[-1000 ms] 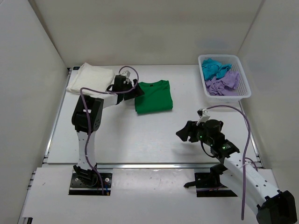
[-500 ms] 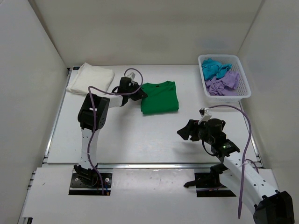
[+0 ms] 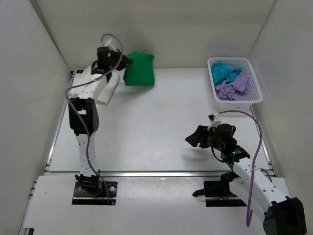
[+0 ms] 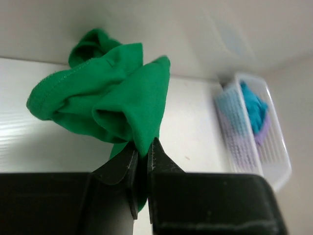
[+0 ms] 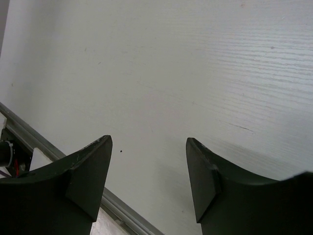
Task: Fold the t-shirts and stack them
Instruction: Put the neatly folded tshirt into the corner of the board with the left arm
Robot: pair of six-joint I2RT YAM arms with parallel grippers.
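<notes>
The light is even in all three views. It seems to come from above, and the white walls make everything look pale. In the top view the shadows on the table (image 3: 156,127) are soft and faint. In the left wrist view the green t-shirt (image 4: 112,93) looks sharp, but the basket (image 4: 254,132) behind it is blurry. The left fingers (image 4: 120,169) look almost black. In the right wrist view the table looks dull grey, with a soft grey shadow by the dark right fingers (image 5: 85,171).
</notes>
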